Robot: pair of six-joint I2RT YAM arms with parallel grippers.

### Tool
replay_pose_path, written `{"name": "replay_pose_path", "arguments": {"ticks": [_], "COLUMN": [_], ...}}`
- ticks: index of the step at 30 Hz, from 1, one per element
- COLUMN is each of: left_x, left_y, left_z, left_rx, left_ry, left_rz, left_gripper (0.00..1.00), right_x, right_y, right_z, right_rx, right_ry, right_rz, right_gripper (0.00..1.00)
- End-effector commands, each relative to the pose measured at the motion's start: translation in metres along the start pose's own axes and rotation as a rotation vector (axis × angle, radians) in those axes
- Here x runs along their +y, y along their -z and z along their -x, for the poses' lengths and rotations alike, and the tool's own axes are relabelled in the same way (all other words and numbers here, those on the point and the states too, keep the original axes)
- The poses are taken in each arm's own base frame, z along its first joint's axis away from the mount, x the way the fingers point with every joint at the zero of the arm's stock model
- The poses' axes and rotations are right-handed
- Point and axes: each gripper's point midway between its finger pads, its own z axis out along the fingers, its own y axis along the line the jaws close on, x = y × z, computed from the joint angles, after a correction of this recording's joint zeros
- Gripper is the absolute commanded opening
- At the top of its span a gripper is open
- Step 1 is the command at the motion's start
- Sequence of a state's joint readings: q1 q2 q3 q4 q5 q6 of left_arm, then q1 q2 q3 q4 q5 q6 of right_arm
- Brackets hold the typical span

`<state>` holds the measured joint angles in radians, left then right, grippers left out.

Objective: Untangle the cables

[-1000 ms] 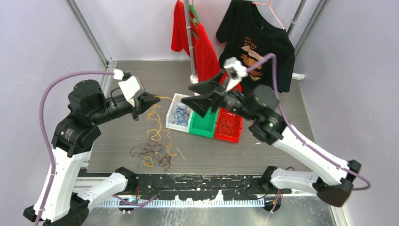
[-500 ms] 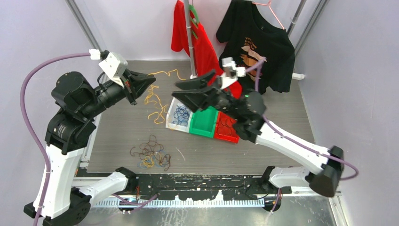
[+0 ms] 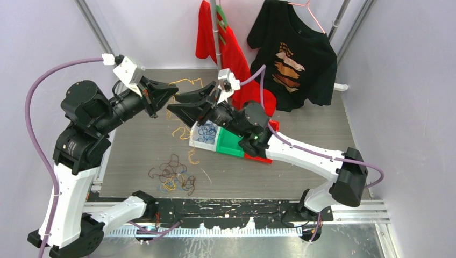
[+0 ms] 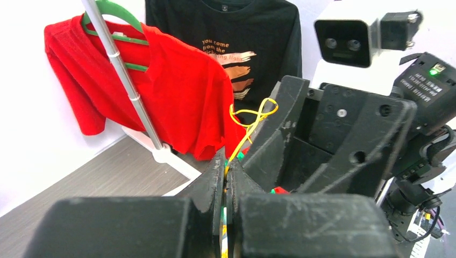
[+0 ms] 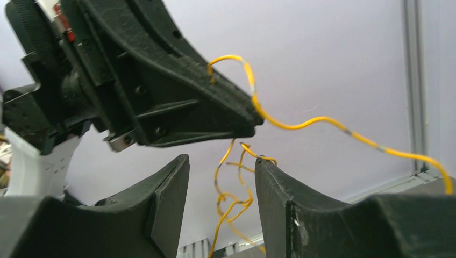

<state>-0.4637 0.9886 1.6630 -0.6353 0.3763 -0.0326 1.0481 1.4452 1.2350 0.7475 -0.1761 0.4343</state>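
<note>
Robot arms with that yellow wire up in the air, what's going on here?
They are sorting out tangled cables. The left claw is shut on a yellow cable, held up above the table. The right claw is open right beside it, the hanging strand showing between its fingers. A tangled pile of dark, yellow and blue cables lies near the front edge. Blue ones sit in a white bin.

Smooth yellow cable (image 5: pixel 293 128), matt woodgrain table (image 3: pixel 322 126)

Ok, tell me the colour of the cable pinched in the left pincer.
Yellow. The cable shows best in the right wrist view.
</note>
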Motion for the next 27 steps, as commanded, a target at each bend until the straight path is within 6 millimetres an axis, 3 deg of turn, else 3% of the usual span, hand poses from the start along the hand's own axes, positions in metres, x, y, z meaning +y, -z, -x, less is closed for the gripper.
{"name": "replay_pose_path", "arguments": {"ticks": [1,4,8,13,21,27], "left_x": [-0.002,-0.002,-0.001,0.001,-0.002,-0.001], "left_y": [0.003,0.002,0.001,0.002,-0.001,0.0], "left_z": [0.019,0.019,0.019,0.028,0.052,0.063], "left_rx": [-0.071,-0.071,-0.069,-0.087,-0.13,-0.152], "left_ry": [-0.011,-0.011,-0.016,-0.04,-0.048,-0.066], "left_rz": [0.0,-0.003,-0.002,0.007,-0.012,-0.008], "left_gripper": [0.0,0.0,0.0,0.0,0.0,0.0], "right_x": [0.002,-0.004,-0.007,-0.014,-0.026,-0.029], "right_y": [-0.019,-0.027,-0.035,-0.036,-0.033,-0.036], "right_z": [0.037,0.032,0.022,-0.006,-0.064,-0.092], "right_rx": [-0.156,-0.162,-0.16,-0.113,-0.013,0.052], "right_ry": [0.058,0.047,0.016,-0.034,-0.072,-0.082], "right_rz": [-0.003,-0.013,0.0,0.002,-0.015,-0.018], "right_gripper": [0.52,0.48,0.35,0.26,0.27,0.28]}}
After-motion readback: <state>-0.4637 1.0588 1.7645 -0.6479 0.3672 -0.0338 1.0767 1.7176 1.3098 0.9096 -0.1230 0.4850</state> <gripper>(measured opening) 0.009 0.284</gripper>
